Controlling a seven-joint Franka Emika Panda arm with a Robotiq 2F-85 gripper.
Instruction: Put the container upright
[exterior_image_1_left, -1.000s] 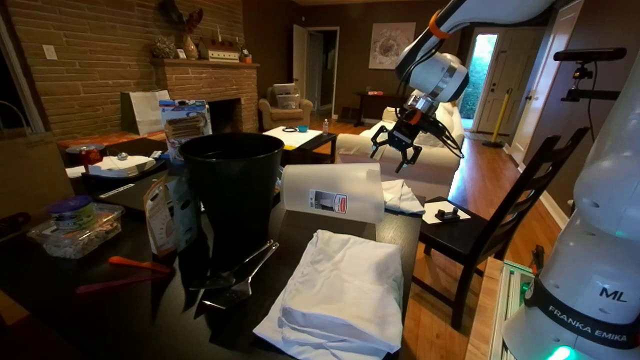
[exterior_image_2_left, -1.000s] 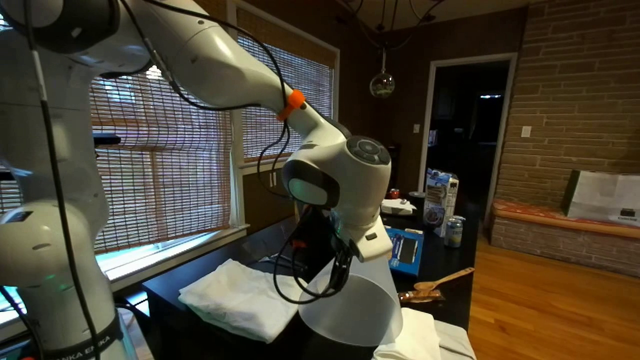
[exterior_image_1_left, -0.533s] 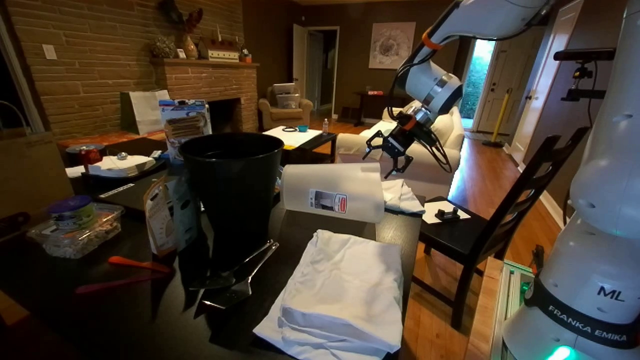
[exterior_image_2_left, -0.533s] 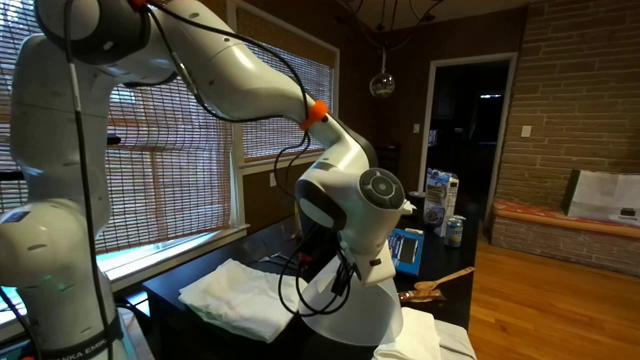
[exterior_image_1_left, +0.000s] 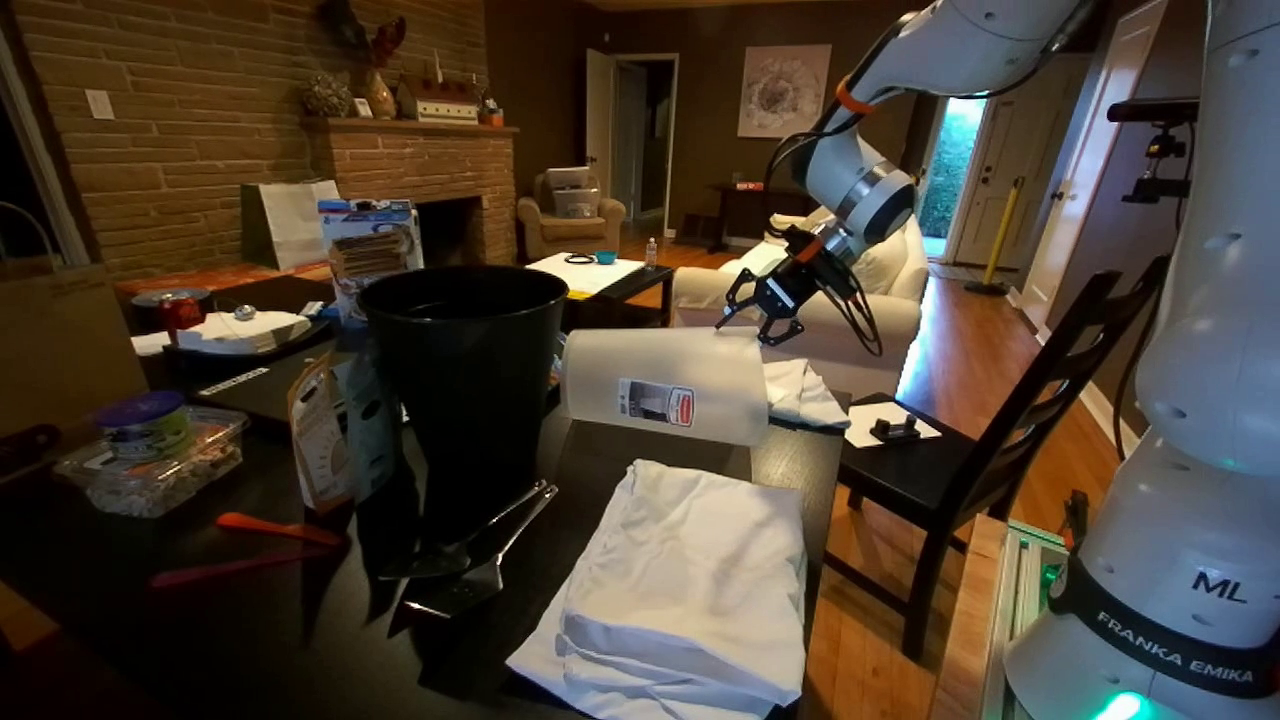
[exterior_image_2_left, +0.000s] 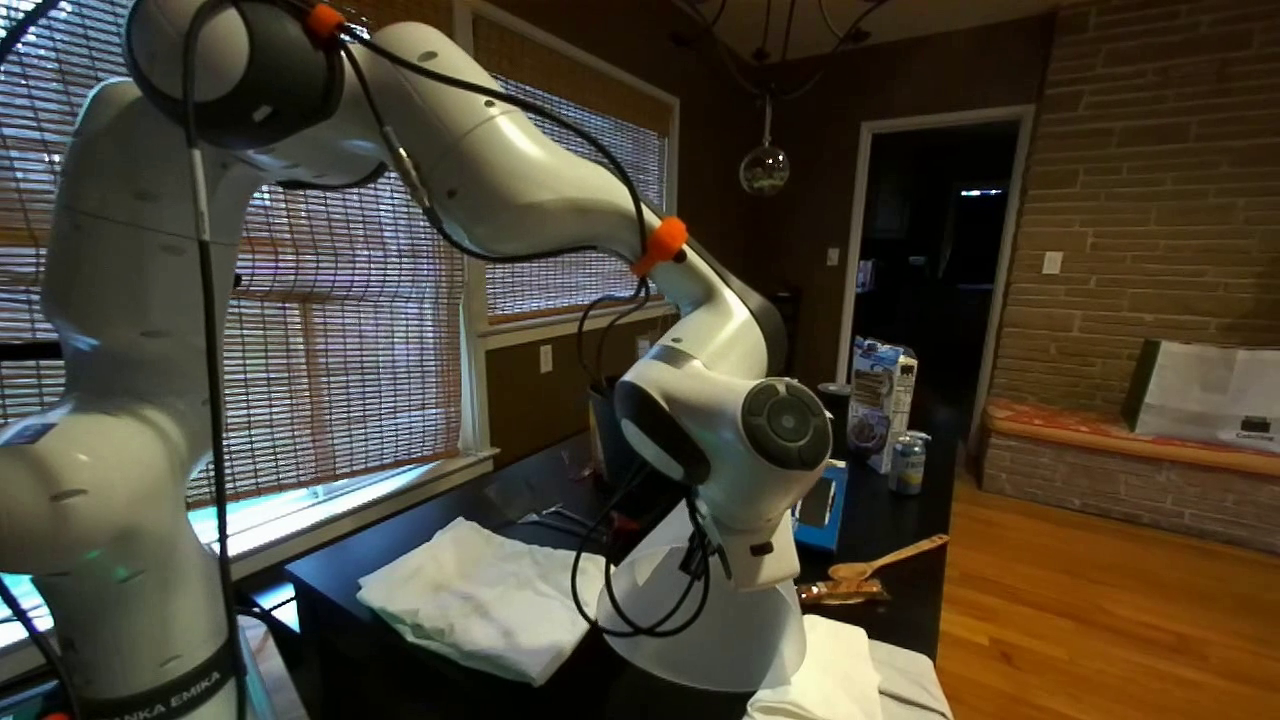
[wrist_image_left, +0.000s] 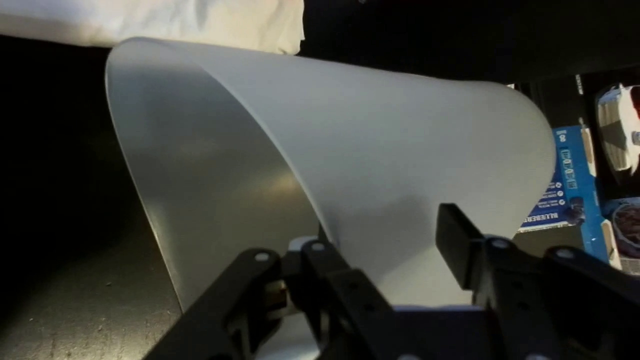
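The container (exterior_image_1_left: 600, 375), a whitish translucent bin with a small label, lies on its side on the dark table. Its wide mouth faces the camera in an exterior view (exterior_image_2_left: 700, 645). My gripper (exterior_image_1_left: 745, 332) is at the upper part of the mouth end, pointing down at a slant. In the wrist view the gripper (wrist_image_left: 387, 240) is partly closed, a wide gap still between its fingers. The left finger is at the rim of the container (wrist_image_left: 390, 125), its tip partly hidden behind the wall; the right finger (wrist_image_left: 455, 245) stands outside, apart from the wall.
A tall black bin (exterior_image_1_left: 470, 400) stands beside the container's closed end. A folded white cloth (exterior_image_1_left: 690, 590) lies in front, and another white cloth (exterior_image_1_left: 805, 395) behind the mouth. A blue box (wrist_image_left: 580, 190) sits past the base. A black chair (exterior_image_1_left: 1050, 370) stands off the table's edge.
In an exterior view my gripper has moved left and slightly down to the container's rim, and its jaws have drawn closer together. The container has not visibly moved.
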